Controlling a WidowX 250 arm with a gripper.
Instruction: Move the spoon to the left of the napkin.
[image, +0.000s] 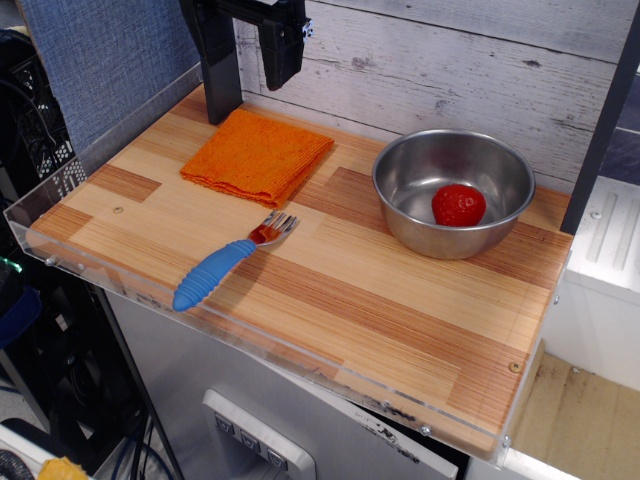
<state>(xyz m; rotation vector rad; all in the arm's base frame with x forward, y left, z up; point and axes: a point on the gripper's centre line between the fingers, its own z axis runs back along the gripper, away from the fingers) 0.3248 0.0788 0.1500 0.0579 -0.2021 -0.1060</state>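
The spoon (225, 265) lies flat on the wooden table, its blue ribbed handle pointing to the front left and its silver tined head toward the back right. Its head rests just in front of the napkin (257, 155), a folded orange cloth at the back left of the table. My gripper (252, 104) hangs at the back, above the napkin's far edge. Its two black fingers (283, 60) are apart with nothing between them. It is well clear of the spoon.
A steel bowl (420, 170) at the back right holds a red strawberry (459, 204). A clear plastic rim (60, 255) runs along the table's left and front edges. A white plank wall stands behind, and a dark post (600, 140) on the right.
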